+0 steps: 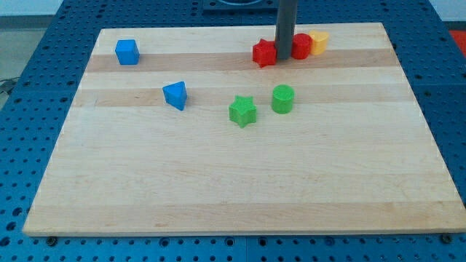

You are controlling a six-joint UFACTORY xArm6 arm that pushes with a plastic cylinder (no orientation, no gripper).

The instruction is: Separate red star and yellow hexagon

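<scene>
The red star (pixel 264 53) lies near the view's top, right of centre, on the wooden board (pixel 233 182). My tip (pixel 283 60) stands just right of the star, between it and a second red block (pixel 301 46), a cylinder. The yellow hexagon (pixel 319 42) sits right of that red block, touching it. The rod hides part of the red block's left side. The tip looks to be touching or nearly touching the star's right edge.
A blue cube (pixel 127 52) sits at the top left. A blue triangular block (pixel 175 95) lies left of centre. A green star (pixel 242 110) and a green cylinder (pixel 282 99) sit below the red star, near the middle.
</scene>
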